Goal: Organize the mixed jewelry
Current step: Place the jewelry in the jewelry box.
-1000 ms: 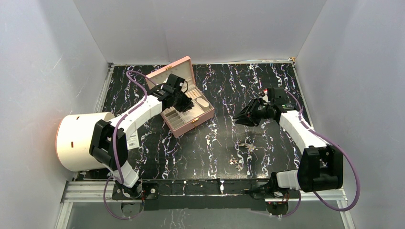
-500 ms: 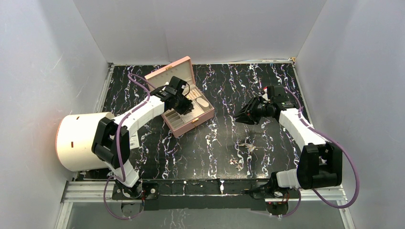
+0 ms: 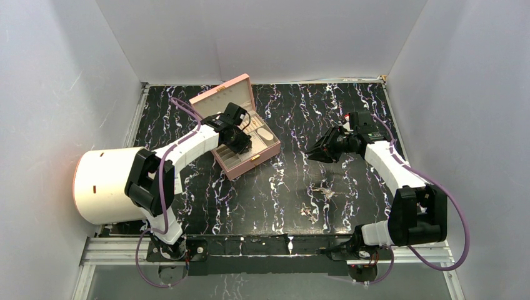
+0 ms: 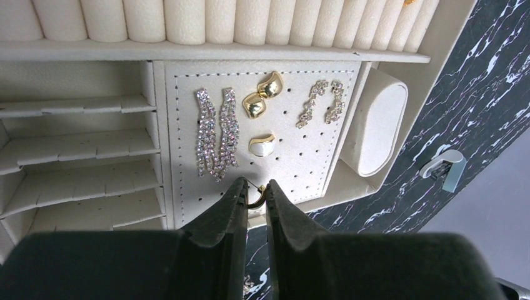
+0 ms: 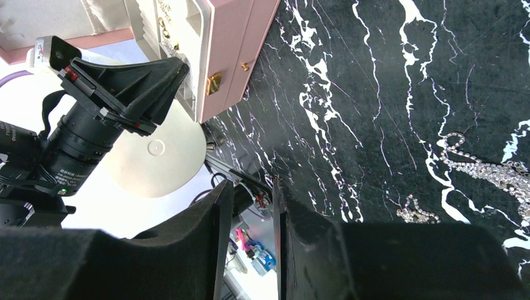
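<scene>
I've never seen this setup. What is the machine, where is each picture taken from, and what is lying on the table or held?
Two robot arms are bolted at the near edge of a black table. One picture looks down from above and behind them; the other two come from a camera on each wrist. An open pink box stands on the table, and loose jewelry lies nearer the right arm. The left gripper, over the box, pinches a gold hoop by a panel of earrings. The right gripper hovers open, holding nothing.

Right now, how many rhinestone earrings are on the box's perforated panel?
4: two long earrings at the panel's left, two short curved earrings at its right. The left end effector could hide more.
</scene>
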{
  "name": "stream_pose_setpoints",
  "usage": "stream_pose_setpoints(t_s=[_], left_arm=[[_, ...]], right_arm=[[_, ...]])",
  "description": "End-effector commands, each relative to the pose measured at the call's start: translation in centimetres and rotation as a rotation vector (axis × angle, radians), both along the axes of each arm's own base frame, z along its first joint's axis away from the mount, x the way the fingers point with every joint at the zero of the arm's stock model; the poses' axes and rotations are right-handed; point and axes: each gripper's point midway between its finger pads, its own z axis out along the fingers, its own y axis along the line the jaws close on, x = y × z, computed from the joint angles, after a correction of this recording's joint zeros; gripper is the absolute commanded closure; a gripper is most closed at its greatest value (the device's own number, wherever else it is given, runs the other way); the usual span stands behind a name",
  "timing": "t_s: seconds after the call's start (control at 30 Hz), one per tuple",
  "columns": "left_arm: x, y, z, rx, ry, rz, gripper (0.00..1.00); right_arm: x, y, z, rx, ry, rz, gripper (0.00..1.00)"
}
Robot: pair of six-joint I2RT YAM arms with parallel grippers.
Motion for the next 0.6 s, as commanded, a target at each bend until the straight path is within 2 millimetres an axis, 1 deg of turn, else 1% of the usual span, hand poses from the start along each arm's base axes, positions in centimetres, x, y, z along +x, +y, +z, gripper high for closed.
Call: stream_pose_setpoints(t_s=[0.0, 0.2, 0.43, 0.57], left_arm=[[0.0, 0.5, 0.4, 0.034, -0.006, 0.006, 0.87], [0.0, 0.2, 0.6, 0.028, -0.004, -0.007, 0.8], [-0.2, 0.1, 0.9, 0.021, -0.005, -0.02, 0.77], [-0.2, 0.3, 2.1, 0.018, -0.033, -0.023, 0.76]], right_arm=[[1.0, -0.1, 1.5, -0.007, -0.055, 0.0, 0.62], [1.0, -0.2, 1.5, -0.01, -0.057, -0.002, 0.62], [1.0, -0.3, 1.6, -0.024, -0.066, -0.003, 0.62], [1.1, -0.5, 1.8, -0.04, -0.08, -0.005, 0.61]])
